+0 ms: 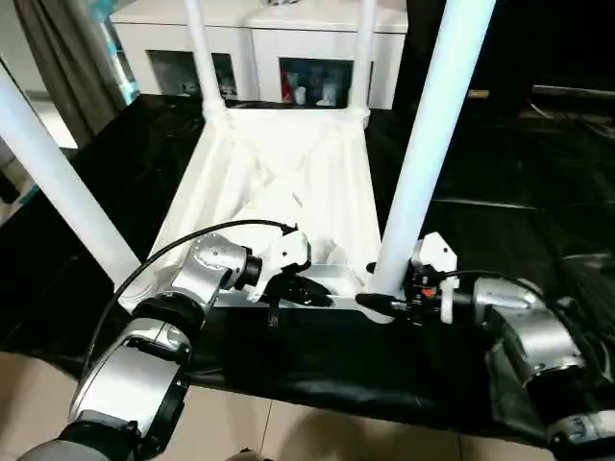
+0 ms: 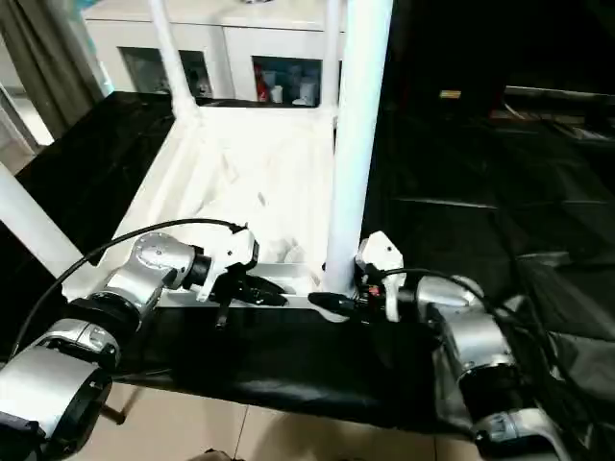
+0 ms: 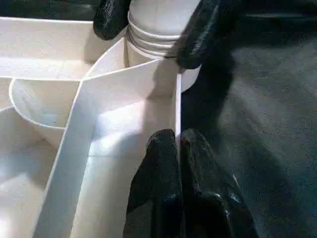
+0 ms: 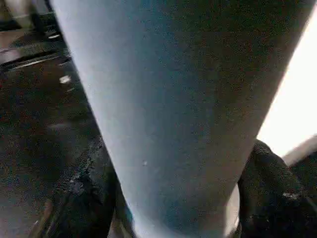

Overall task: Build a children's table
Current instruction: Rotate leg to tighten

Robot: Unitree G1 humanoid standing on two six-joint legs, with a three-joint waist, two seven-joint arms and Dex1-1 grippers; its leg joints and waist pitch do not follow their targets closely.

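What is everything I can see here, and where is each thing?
Table top: one, white, ribbed, lying upside down on the black sheet.
Legs: four, white tubes, standing up from the top's corners; the near right leg rises beside the right gripper, the near left leg at the picture's left, two more at the far corners.
Black sheet: one, covering the large table under everything.
Cabinet: one, white with glass doors, behind the table.
Floor: pale tiles, nearest the robot.
Left gripper: one, black jaws shut, at the top's near rim.
Right gripper: one, black jaws set around the near right leg's base.
Forearms: two, silver.
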